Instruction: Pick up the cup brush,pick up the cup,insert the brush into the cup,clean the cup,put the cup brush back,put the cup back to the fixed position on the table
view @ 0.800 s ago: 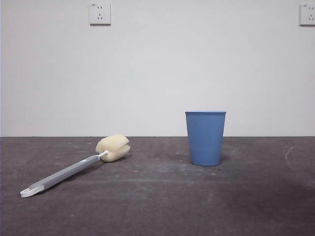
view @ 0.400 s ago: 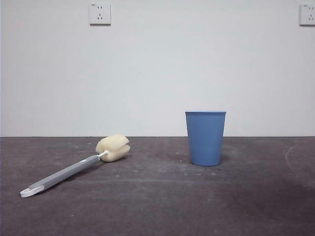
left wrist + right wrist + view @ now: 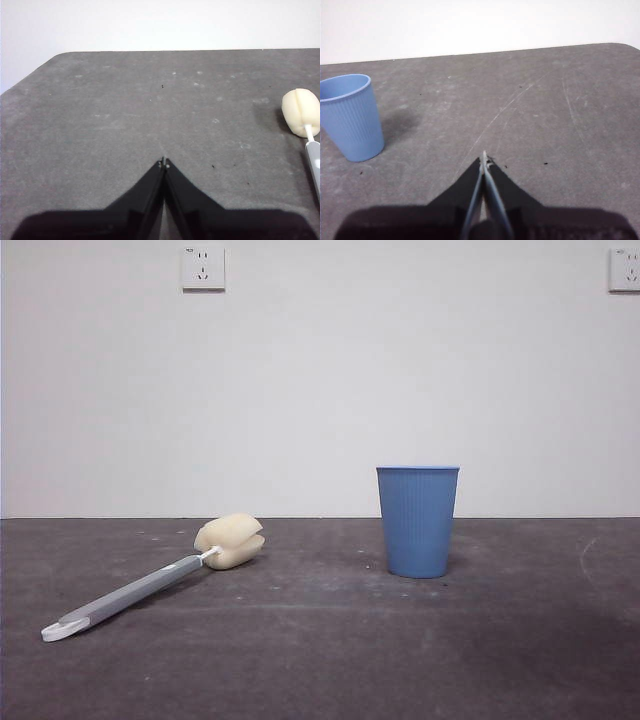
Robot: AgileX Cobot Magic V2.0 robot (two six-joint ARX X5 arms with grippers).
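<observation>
White wall with two sockets is seen behind a dark grey bench (image 3: 330, 660), scuffed and flecked with pale marks. On the bench the cup (image 3: 417, 521) stands upright, mouth up, taken here as the landmark. Well apart from the cup, across bare surface, the cup brush (image 3: 150, 585) lies flat. Its long axis is angled: the cream sponge head (image 3: 231, 540) is the end nearer the cup and farther back, while the grey handle runs away from the cup toward the front edge, ending in the white loop (image 3: 57, 631).

Neither arm is seen in the front view. The left fingers (image 3: 164, 162) are pressed together with nothing held, and the sponge head is seen off to one side of them with the handle beginning just beyond. The right fingers (image 3: 483, 159) are likewise closed and empty, with the cup off to their side.

The brush is judged to fall to the left arm; the fingers would need opening and setting across the handle.
</observation>
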